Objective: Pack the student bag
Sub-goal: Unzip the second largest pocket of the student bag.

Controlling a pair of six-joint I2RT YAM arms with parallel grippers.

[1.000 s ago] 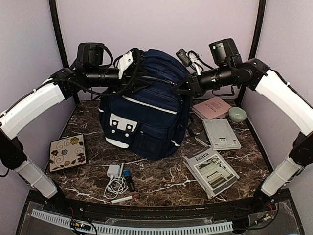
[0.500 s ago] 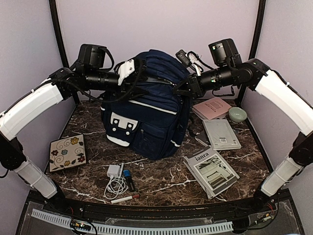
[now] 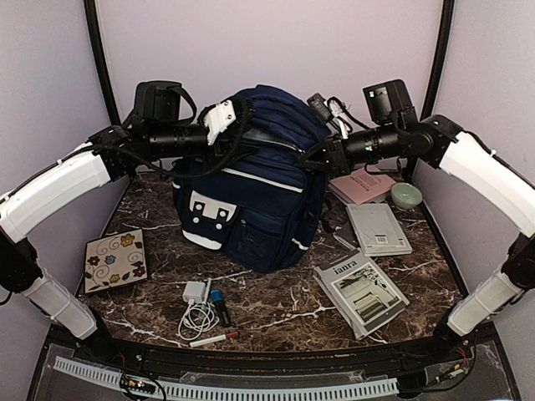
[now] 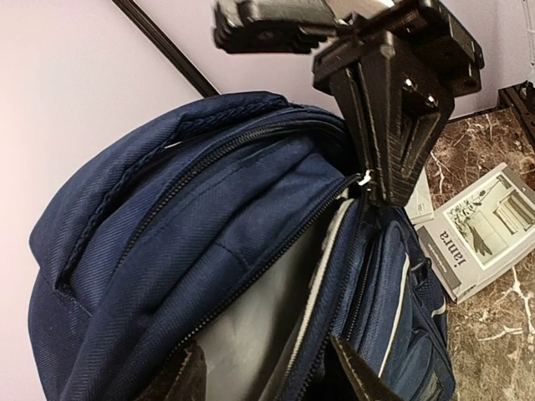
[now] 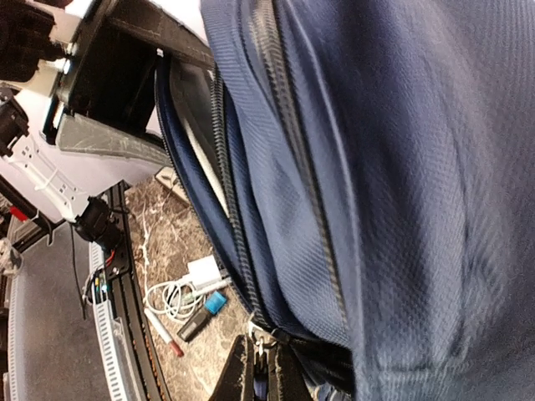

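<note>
While the right gripper pinches the zip pull on the student bag at the table's back edge, left gripper astride its lip (grip unclear), a tug could topple it.

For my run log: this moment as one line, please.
left jaws: apart at navy backpack opening, grip unclear; right jaws: shut on zipper pull; compartment: partly open

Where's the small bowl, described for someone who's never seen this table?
Start at the big navy student bag standing mid-table, then go right toward the back corner. The pale green bowl sits there beside a pink book and beyond a grey booklet; it is the only round thing among flat printed matter.
</note>
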